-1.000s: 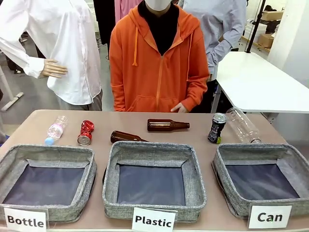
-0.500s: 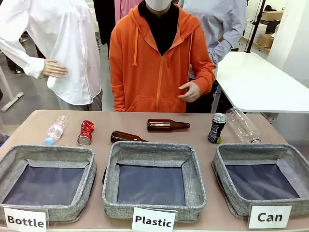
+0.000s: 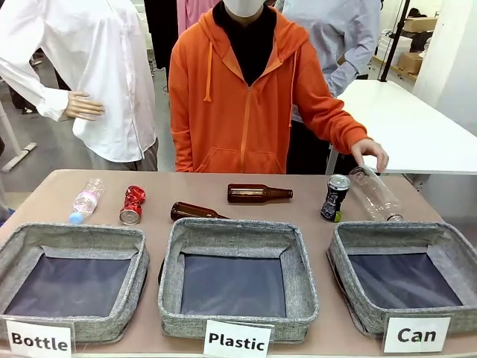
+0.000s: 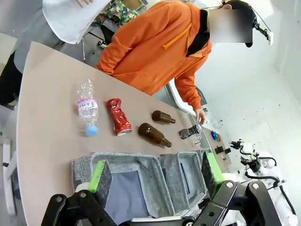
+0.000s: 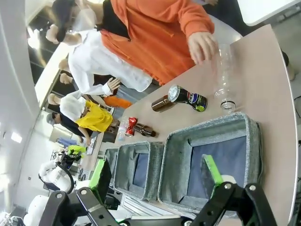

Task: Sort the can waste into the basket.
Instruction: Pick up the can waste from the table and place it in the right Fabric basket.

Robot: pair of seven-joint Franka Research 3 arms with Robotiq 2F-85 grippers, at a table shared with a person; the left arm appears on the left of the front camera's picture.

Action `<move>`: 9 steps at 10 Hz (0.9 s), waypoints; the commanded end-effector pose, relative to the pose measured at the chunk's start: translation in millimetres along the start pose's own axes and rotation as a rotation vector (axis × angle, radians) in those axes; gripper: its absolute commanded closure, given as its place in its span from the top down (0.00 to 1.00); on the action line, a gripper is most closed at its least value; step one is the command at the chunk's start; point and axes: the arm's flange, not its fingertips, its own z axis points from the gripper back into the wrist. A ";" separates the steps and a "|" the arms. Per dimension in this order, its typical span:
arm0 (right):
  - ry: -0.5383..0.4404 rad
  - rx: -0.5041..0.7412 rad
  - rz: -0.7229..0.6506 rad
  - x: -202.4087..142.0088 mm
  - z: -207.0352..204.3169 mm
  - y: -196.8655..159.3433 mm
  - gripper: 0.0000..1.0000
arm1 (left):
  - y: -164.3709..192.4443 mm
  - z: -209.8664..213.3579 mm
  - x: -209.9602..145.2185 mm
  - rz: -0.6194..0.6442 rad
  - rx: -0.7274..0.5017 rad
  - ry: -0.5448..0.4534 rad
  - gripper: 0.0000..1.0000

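Note:
A crushed shiny red can lies at the far left of the table, also seen from the left wrist as the red can. A slim black can with a silver top stands at the far right; in the right wrist view the black can appears sideways. The grey "Can" basket sits at front right with nothing in it, the same basket showing from the right wrist. My left gripper is open short of the baskets. My right gripper is open short of the Can basket.
Baskets labelled "Bottle" and "Plastic" stand left and middle. Two brown glass bottles lie mid-table. A clear plastic bottle lies far left; another clear bottle lies far right, the person's hand on it.
The person's hand has swung from in front of the orange hoodie out to the right and now rests on the clear bottle beside the black can. Nothing else has moved.

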 end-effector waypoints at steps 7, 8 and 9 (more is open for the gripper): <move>-0.012 0.008 0.028 1.0 4.8 0.4 1.00 | -65.0 -140.8 23.8 -0.193 0.208 0.476 1.00; -0.012 0.008 0.028 1.0 4.8 0.4 1.00 | -67.2 -176.3 29.2 -0.210 0.260 0.506 1.00; -0.012 0.008 0.028 1.0 4.8 0.4 1.00 | -70.4 -211.8 26.9 -0.216 0.294 0.549 1.00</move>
